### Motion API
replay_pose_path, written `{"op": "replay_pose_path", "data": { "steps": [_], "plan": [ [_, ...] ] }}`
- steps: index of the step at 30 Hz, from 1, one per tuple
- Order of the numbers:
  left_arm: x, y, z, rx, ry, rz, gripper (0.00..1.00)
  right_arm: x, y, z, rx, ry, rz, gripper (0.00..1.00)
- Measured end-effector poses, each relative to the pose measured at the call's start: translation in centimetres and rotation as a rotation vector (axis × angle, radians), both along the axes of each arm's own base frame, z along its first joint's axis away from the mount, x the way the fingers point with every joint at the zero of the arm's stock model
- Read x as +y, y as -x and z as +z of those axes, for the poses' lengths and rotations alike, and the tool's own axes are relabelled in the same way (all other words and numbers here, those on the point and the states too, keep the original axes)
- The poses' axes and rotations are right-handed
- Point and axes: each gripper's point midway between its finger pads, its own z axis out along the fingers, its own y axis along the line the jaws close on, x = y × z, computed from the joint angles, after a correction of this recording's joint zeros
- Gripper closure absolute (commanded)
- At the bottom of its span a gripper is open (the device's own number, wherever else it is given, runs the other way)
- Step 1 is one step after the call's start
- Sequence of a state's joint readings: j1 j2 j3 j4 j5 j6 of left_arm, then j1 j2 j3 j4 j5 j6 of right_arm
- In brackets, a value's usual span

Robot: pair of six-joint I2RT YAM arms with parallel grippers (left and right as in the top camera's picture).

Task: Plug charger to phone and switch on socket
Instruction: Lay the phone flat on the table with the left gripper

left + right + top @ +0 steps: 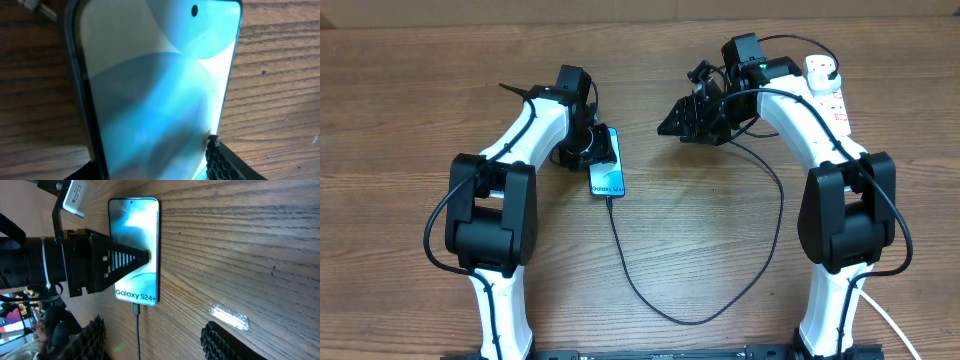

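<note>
Overhead, table (pixel 720 40): brown wood, its grain running side to side.
Overhead, phone (pixel 608 170): slim black-edged slab with a light-blue screen. It lies flat just toward 9 o'clock of centre, long axis from 12 to 6.
Overhead, charger (pixel 692 320): thin black cable with its tip at the phone's 6 o'clock edge. It loops out toward 5 o'clock, then runs up toward 1 o'clock and passes under the right arm.
Overhead, socket (pixel 828 88): white elongated strip with red marks, at 2 o'clock, partly under the right arm. What its outlets hold is too small to tell.
Overhead, left claw (pixel 592 146): black, over the phone's 12 o'clock end.
Overhead, right claw (pixel 672 122): black, at 1 o'clock of the phone and well apart from it.
Left wrist, phone (pixel 155 100): glossy glass with rounded corners and a camera dot at 12 o'clock. It fills the space between the fingers.
Left wrist, left claw (pixel 150 160): a ribbed black pad (pixel 225 165) meets the phone's edge at 5 o'clock, and the other finger is a dark wedge at 7 o'clock. Whether it pinches or merely straddles the phone I cannot tell.
Right wrist, phone (pixel 134 230): black "Galaxy S24+" lettering near its 6 o'clock end, with the charger (pixel 137 330) connector seated in that edge.
Right wrist, left claw's finger (pixel 120 265): matte black triangle with slotted ribs, lying across the phone's 9 o'clock edge.
Right wrist, right claw (pixel 154 330): knobbly black fingertips spread wide at 7 and 5 o'clock, pinching nothing. The phone lies ahead at 12 o'clock, apart.
</note>
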State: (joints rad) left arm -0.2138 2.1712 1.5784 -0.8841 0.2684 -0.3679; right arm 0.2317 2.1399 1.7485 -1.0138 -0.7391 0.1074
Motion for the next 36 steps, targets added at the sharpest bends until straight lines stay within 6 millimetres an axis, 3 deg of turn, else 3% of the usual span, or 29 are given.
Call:
{"op": "replay_pose_path", "data": {
  "steps": [18, 36],
  "plan": [
    [0.07, -0.02, 0.04, -0.001, -0.004, 0.0, 0.45, 0.0, 0.01, 0.0, 0.001, 0.0, 0.0, 0.39],
    [0.23, -0.18, 0.23, -0.009, -0.014, 0.001, 0.28, -0.01, 0.0, -0.01, 0.0, 0.001, 0.0, 0.39]
  ]
}}
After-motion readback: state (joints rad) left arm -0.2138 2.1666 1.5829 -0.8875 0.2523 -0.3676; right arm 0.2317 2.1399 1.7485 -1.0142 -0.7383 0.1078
